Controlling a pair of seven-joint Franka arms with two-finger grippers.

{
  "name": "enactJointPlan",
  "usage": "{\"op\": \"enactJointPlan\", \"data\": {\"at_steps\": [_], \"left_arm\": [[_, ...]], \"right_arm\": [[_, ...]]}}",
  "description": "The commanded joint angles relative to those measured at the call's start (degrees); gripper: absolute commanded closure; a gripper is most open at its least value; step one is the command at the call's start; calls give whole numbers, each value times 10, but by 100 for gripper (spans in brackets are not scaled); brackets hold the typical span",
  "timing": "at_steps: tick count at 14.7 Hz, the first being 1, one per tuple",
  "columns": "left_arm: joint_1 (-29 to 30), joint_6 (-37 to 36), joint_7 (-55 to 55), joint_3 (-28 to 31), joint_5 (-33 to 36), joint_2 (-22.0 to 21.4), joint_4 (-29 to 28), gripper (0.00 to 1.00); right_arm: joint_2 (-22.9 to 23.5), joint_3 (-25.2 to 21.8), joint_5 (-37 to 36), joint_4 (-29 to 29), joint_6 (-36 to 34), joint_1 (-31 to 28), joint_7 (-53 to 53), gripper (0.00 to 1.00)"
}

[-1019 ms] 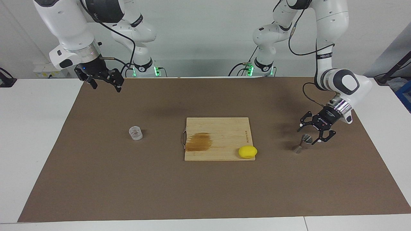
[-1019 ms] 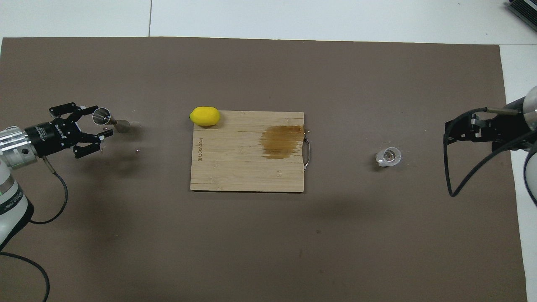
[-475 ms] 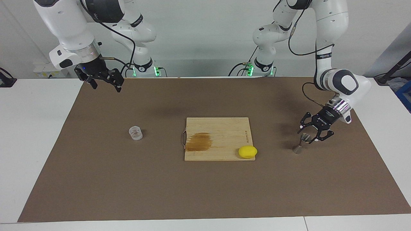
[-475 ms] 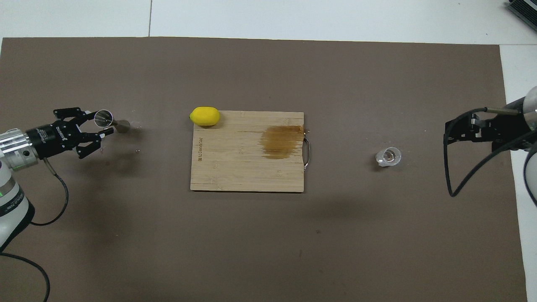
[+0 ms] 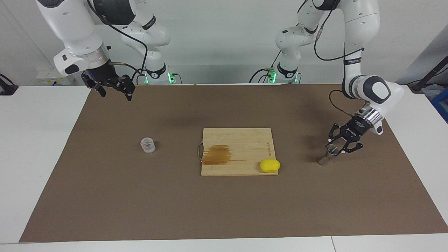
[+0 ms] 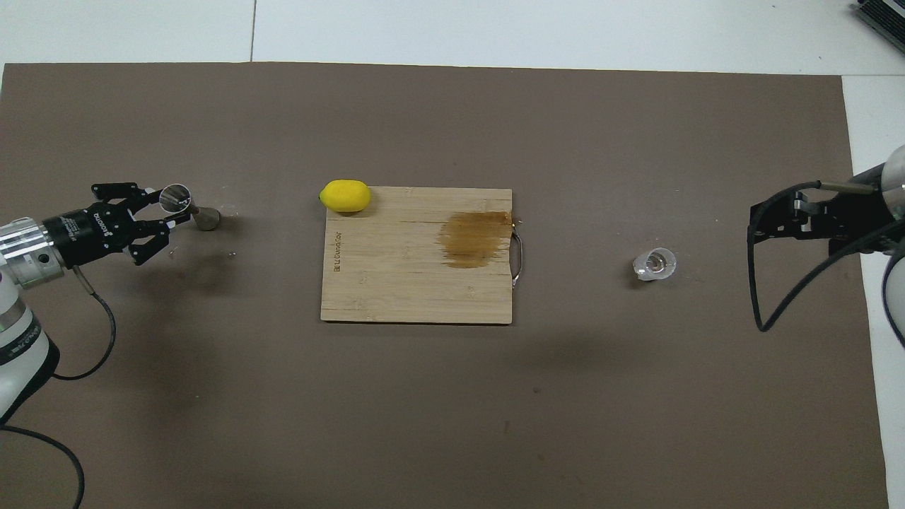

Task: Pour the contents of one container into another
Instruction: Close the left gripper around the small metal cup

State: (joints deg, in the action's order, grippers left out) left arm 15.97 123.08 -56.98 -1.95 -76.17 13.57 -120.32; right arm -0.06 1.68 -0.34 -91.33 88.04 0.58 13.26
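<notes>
The clear glass cup (image 5: 147, 145) stands alone on the brown mat toward the right arm's end; in the overhead view (image 6: 655, 264) it is upright. The steel jigger (image 5: 325, 156) stands on the mat toward the left arm's end, and also shows in the overhead view (image 6: 191, 208). My left gripper (image 5: 338, 146) is low at the jigger, its fingers closed in on the upper cone (image 6: 168, 207). My right gripper (image 5: 114, 92) waits open and empty, raised over the mat's edge by its own base (image 6: 774, 220), well apart from the cup.
A wooden cutting board (image 5: 245, 140) (image 6: 396, 283) with a brown stain lies mid-table between cup and jigger. A yellow lemon (image 5: 270, 165) sits on the board's corner farthest from the robots, toward the left arm's end (image 6: 345, 196).
My left gripper's fingers have closed in from wide open onto the jigger's upper cone, and the jigger has shifted slightly. The right arm and the cup have not moved.
</notes>
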Motion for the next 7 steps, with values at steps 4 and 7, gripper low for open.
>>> {"op": "enactJointPlan", "data": {"at_steps": [4,7], "left_arm": [[-1,-42,6,3,-23,-15,-11,100],[-9,-92,6,3,-23,-23,-10,100]], "right_arm": [[-13,3,-3,-15,11,-6,-4,0],[-13,3,-3,-15,11,-6,-5,0]]}}
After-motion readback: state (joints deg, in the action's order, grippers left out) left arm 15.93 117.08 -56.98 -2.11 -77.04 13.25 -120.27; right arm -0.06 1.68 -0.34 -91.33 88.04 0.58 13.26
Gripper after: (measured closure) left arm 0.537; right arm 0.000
